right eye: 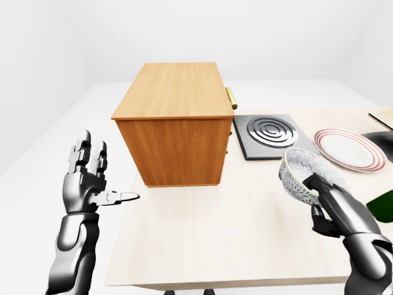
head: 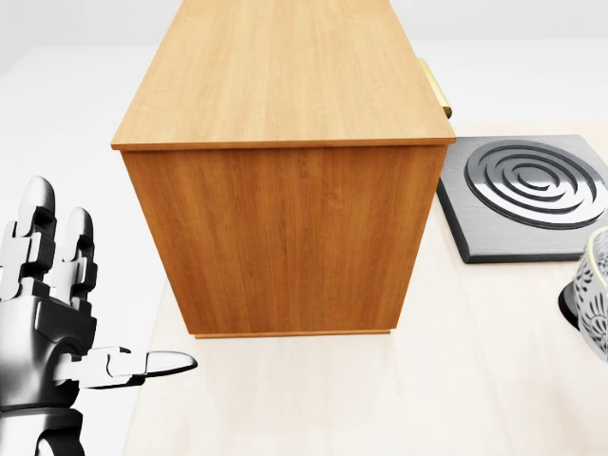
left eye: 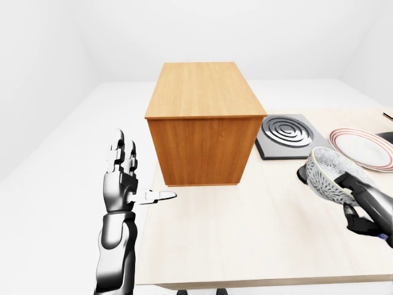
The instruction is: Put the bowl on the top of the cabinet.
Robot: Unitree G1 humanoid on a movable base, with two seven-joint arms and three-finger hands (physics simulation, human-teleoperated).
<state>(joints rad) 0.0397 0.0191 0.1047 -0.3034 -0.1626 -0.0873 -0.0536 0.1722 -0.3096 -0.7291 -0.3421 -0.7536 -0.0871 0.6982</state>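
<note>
Right-eye view | right hand (right eye: 328, 206) grasps bowl (right eye: 302, 173) by rim, right of cabinet (right eye: 172, 123) | likely rigid, breakable, slippery | left hand (right eye: 92, 181) released

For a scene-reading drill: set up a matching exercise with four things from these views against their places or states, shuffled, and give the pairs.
Things:
1. bowl
2. left hand
3. hotplate
4. plate

States:
A. open, fingers up, beside the table's left edge
B. flat on the table just right of the cabinet
C. tilted, gripped by the right hand
D. red-rimmed, near the table's right end

Pairs: 1-C, 2-A, 3-B, 4-D
</note>
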